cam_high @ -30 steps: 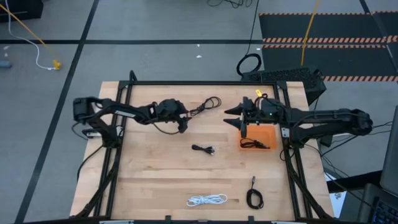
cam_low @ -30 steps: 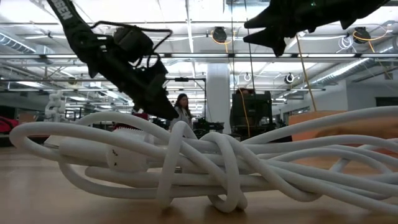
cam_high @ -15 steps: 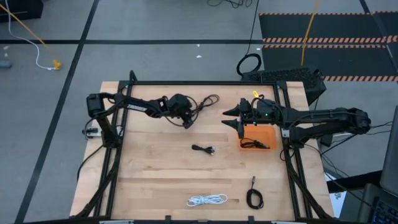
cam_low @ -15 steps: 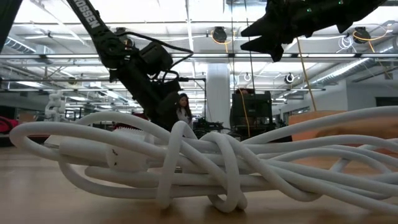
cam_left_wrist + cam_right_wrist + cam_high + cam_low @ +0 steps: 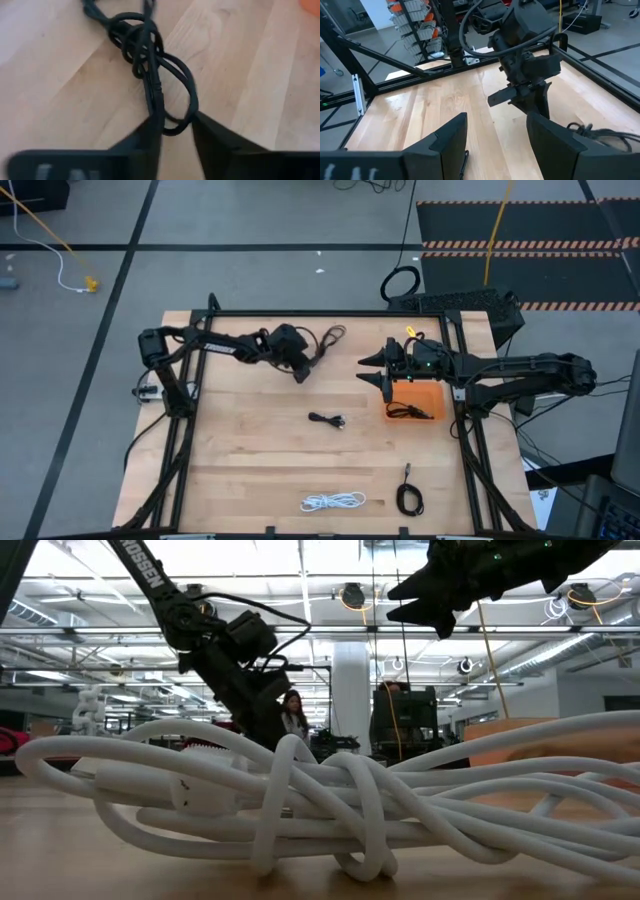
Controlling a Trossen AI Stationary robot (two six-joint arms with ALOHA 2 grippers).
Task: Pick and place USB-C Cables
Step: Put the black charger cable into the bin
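Observation:
Five small coiled cables show in the high view. One black cable [image 5: 327,340] lies near the table's far edge, and my left gripper [image 5: 300,368] is closing on its near end, as the left wrist view shows [image 5: 176,120]. A second black cable [image 5: 408,412] lies in the orange tray [image 5: 428,392]. A third [image 5: 328,419] rests mid-table, and a fourth [image 5: 408,496] sits near the front right. The white cable [image 5: 332,501] lies at the near edge. My right gripper [image 5: 378,372] hovers open above the tray's left end. My left gripper has the end loop [image 5: 175,129] of the far black cable between its two fingers, one strand [image 5: 157,97] against each finger's inner side. The fingers come from above, slanting toward the far right. The rest of the cable lies slack on the table.
The white cable [image 5: 300,800] fills the low view's foreground. A black frame [image 5: 330,313] borders the table. Bare wood lies between the mid-table cable and the tray. A larger black cord loop [image 5: 400,283] and a yellow cord [image 5: 495,230] lie on the floor beyond the far edge.
My left gripper has come down on the far black cable. The cable's far loop has then shifted a little toward the far edge. My right gripper has barely moved.

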